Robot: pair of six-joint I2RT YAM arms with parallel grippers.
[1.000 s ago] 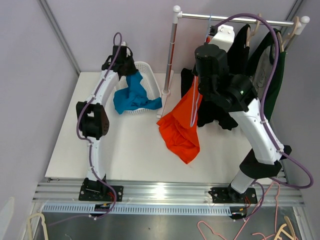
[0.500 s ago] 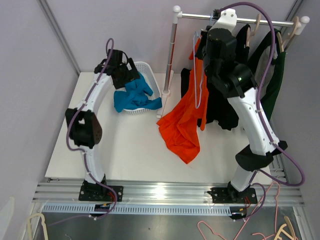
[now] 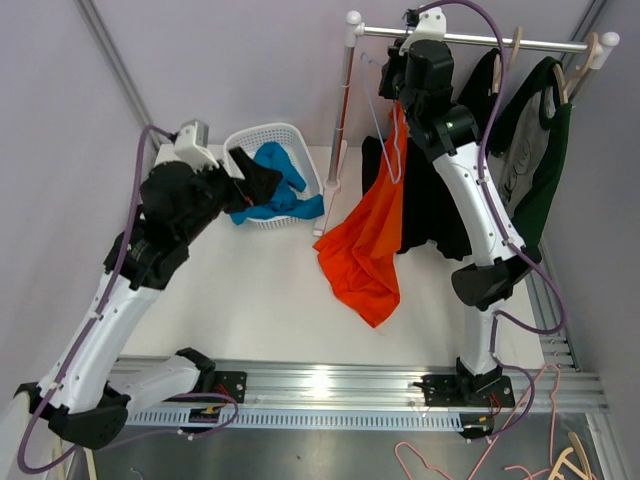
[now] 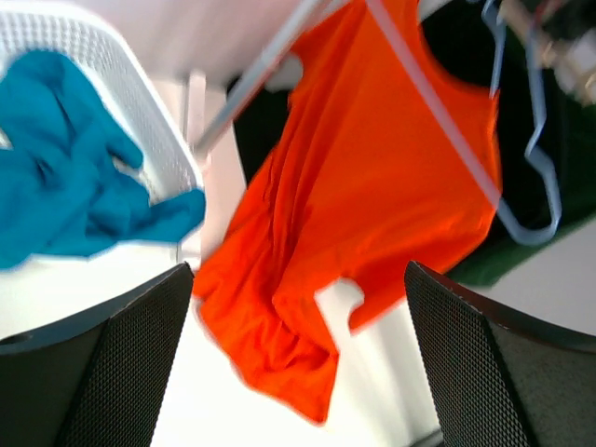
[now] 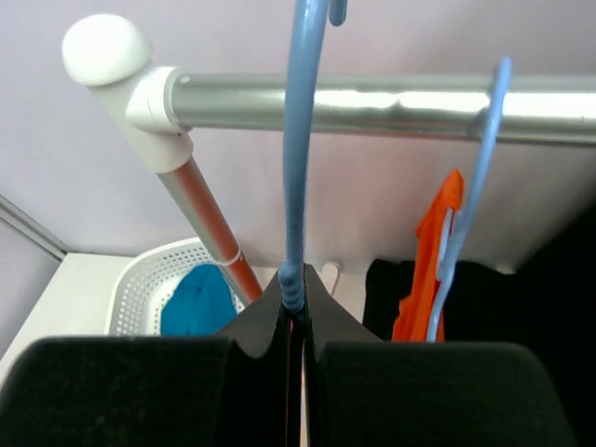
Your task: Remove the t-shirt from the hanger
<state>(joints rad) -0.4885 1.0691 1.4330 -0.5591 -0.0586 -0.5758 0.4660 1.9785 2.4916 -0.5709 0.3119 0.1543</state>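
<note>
The left arm (image 3: 100, 320) and right arm (image 3: 472, 192) share white links, black joints, purple cables (image 3: 141, 150) and black mesh-textured fingers (image 4: 130, 372).

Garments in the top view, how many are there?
4: a blue garment in the white basket, an orange t-shirt on the blue hanger, a black garment and a dark green shirt on the rail. More black ones may hide there.

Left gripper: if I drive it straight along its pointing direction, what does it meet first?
Probably the orange t-shirt hanging from the light-blue hanger; it sits centred ahead of the open left gripper. Depth is unclear.
</note>
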